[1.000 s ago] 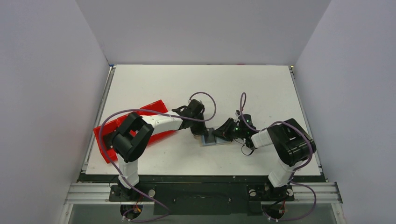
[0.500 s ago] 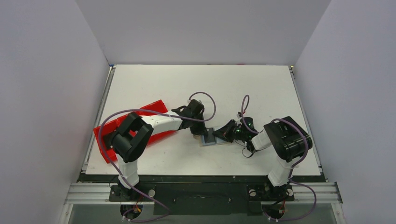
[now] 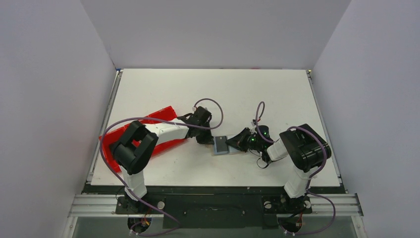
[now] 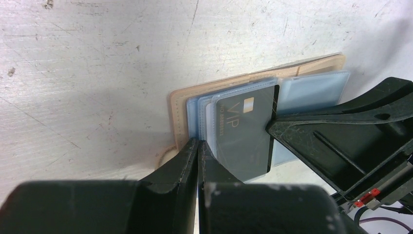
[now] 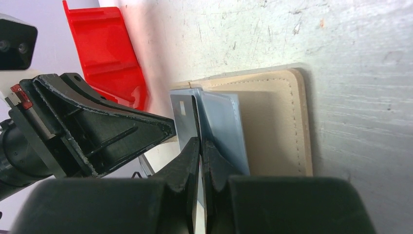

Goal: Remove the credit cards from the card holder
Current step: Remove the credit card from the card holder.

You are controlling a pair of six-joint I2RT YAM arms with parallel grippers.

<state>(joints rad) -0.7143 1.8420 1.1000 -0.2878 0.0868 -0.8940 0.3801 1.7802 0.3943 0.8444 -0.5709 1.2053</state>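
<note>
The card holder [image 4: 178,111] is a tan stitched wallet lying open on the table, with clear bluish sleeves [image 5: 221,127] fanned over it. A dark grey credit card [image 4: 243,134] marked VIP sits inside the top sleeve, its edge just sticking out. My right gripper [image 5: 200,141] is shut on that card's edge [image 5: 184,119]. My left gripper [image 4: 198,142] is shut too. Its tips rest at the sleeves' near-left edge, and I cannot tell if a sleeve is nipped. From above, the holder [image 3: 221,145] lies between the left gripper [image 3: 207,140] and the right gripper [image 3: 233,144].
A red plastic tray [image 3: 163,116] lies left of the holder, partly under my left arm, and shows behind the left gripper in the right wrist view [image 5: 104,53]. Both grippers crowd the holder from opposite sides. Purple cables loop above each wrist.
My right gripper has shut onto the dark card's edge. My left arm has drawn slightly leftward, so the holder shows more from above.
</note>
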